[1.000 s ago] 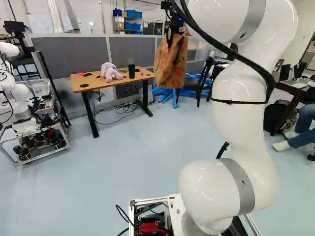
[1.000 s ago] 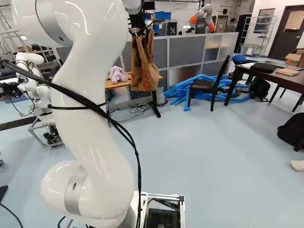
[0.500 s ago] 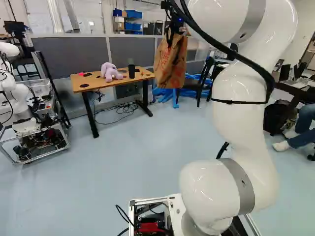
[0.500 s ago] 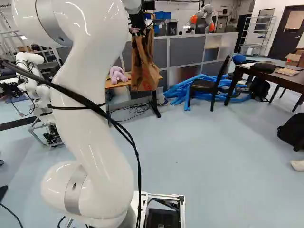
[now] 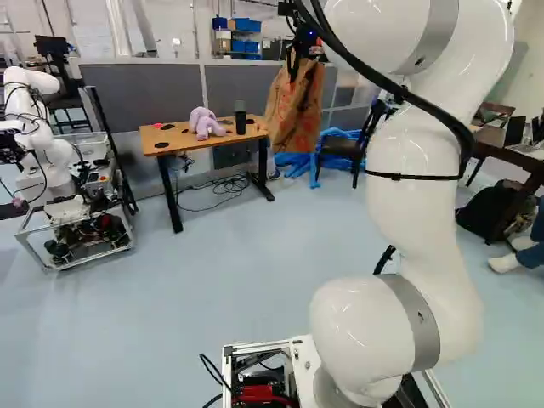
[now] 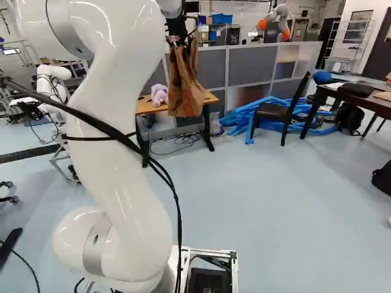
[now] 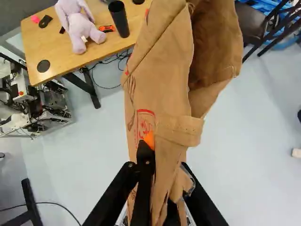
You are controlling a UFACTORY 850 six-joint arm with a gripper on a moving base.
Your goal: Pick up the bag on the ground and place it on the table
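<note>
While pinched between the jaws, paper bag [image 5: 293,110] aloft, contents hidden.

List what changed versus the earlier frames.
The base has turned left: the wooden table and another robot shift right in both base views. Nothing newly gripped or released. Arm pose unchanged; fingers still hold the paper bag.

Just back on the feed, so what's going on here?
The arm has the brown paper bag clamped in its gripper, hanging in the air. The bag is off the floor but not yet on the wooden table, where a purple stuffed toy and a dark cup stand. Placing it there remains.
</note>
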